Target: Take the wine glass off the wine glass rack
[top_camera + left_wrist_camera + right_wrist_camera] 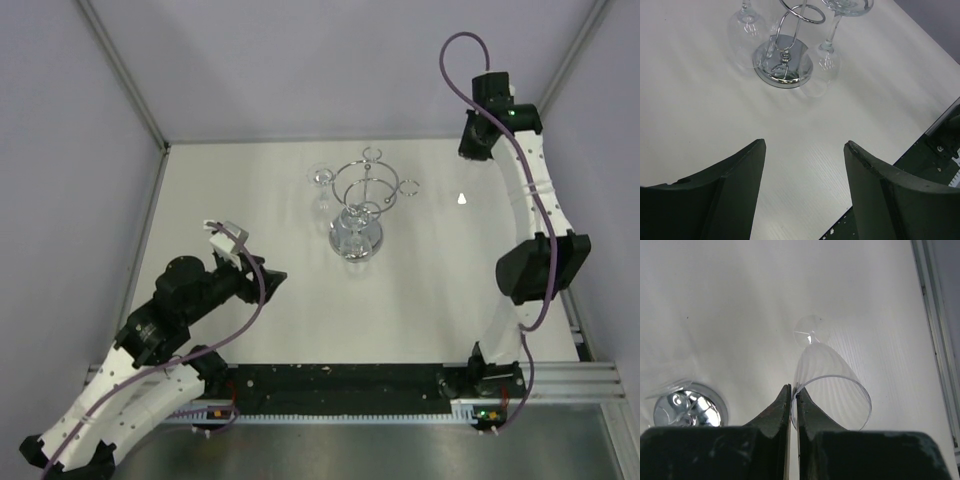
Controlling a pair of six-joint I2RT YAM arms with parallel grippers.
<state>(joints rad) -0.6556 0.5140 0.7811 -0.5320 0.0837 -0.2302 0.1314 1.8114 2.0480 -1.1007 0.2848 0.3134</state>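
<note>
The wine glass (832, 375) is already off the wine glass rack (368, 190). My right gripper (793, 395) has its jaws pressed together on the glass rim, one finger inside the bowl and one outside. What seems left is to set the glass down and let go.

From above, my right gripper sits at about 2 o'clock from the rack, well apart from it. In the right wrist view, the rack's mirrored base shows at 8 o'clock from the glass. The glass is clear and thin-walled. Its open mouth faces my wrist and its round foot points away toward the white table (250, 300). I cannot tell whether the foot touches the table.

My left gripper (805, 144) is at 8 o'clock from the rack, jaws apart and holding nothing. Two other glasses (822, 65) hang upside down from the rack's arms.
</note>
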